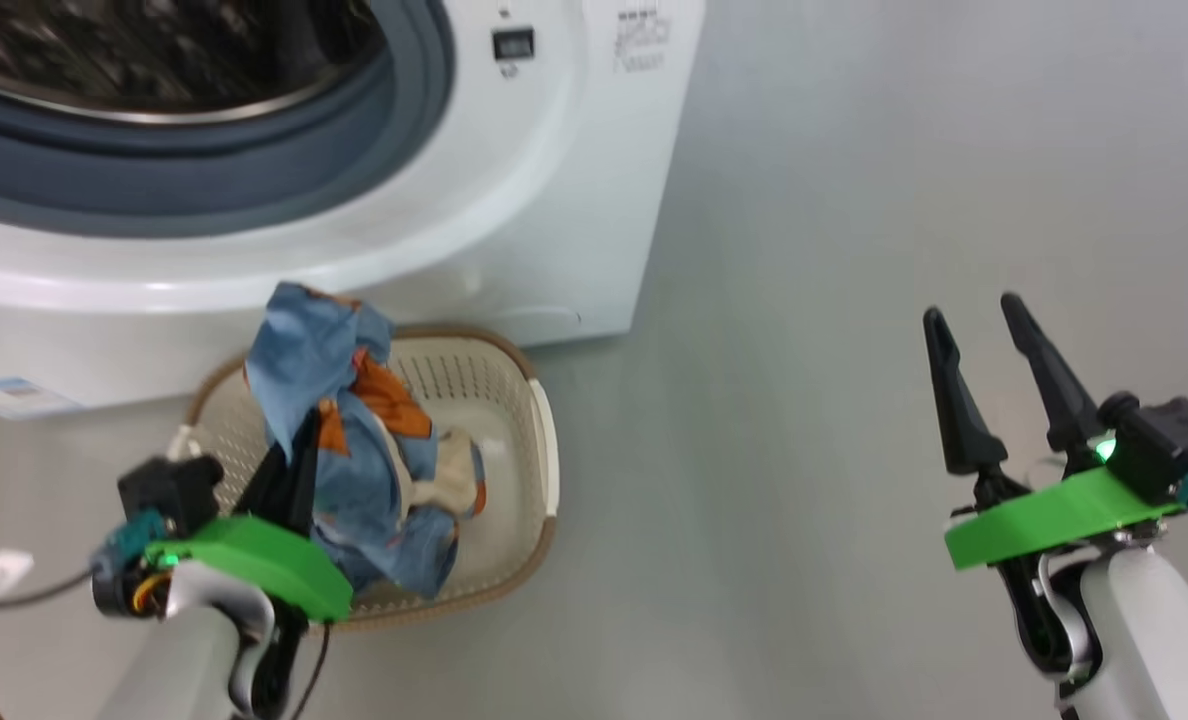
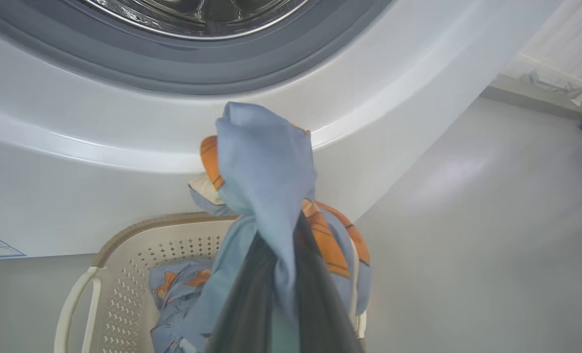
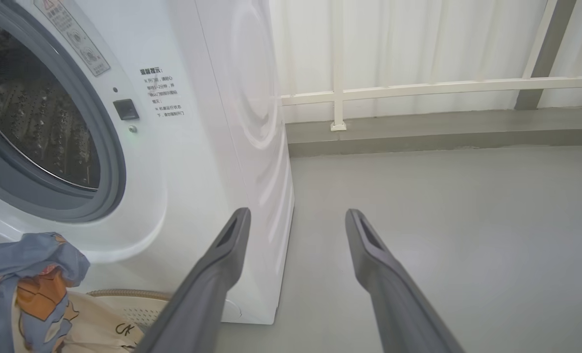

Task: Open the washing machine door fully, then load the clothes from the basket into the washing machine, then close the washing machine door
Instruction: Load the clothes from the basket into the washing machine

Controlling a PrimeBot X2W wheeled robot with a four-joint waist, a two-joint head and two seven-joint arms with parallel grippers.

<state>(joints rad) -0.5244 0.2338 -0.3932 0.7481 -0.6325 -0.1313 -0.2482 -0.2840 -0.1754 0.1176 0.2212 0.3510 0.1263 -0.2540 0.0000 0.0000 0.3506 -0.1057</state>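
While in pincer (image 1: 294, 455), clothes (image 1: 319, 360) over basket (image 1: 546, 440)

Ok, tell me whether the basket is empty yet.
Not empty: blue printed fabric lies inside the basket, under the garment that the shut left claw holds above it.

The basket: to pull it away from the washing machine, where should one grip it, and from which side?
Probably the cream side handle of the basket, from the open floor on the robot's right: it stands off the wall, leaving a slot for a finger. The right gripper is open; the left gripper is shut on the clothes.
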